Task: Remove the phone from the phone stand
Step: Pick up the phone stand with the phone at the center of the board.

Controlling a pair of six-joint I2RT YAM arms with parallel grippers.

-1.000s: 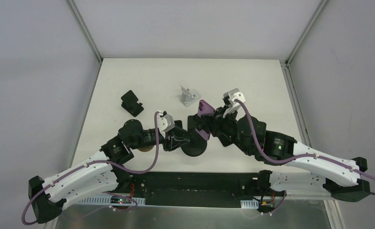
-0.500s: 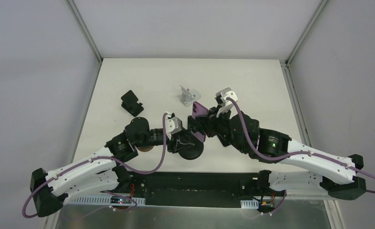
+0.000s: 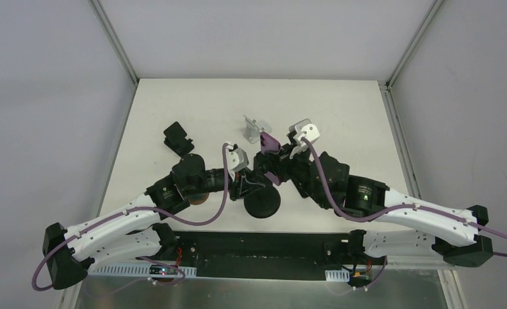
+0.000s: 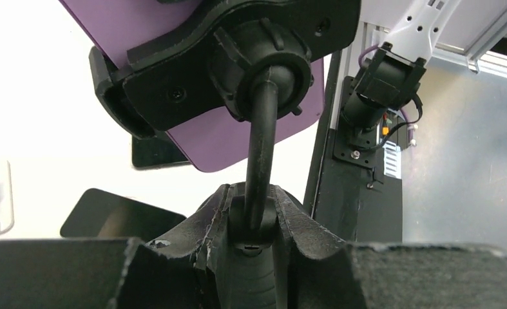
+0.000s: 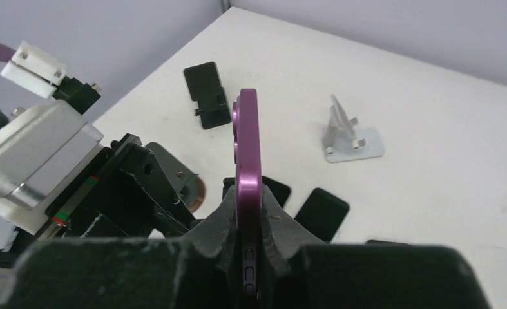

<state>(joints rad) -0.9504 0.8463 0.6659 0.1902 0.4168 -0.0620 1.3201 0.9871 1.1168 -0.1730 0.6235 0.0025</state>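
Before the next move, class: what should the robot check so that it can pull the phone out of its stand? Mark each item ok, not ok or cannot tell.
1. Left gripper clamped on the stand neck: ok.
2. Right gripper pinching the phone across its thin edges: ok.
3. Phone free of the cradle: not ok, a side arm hooks its edge.
4. Stand base flat on the table: cannot tell.
5. Silver stand apart from the phone: ok.
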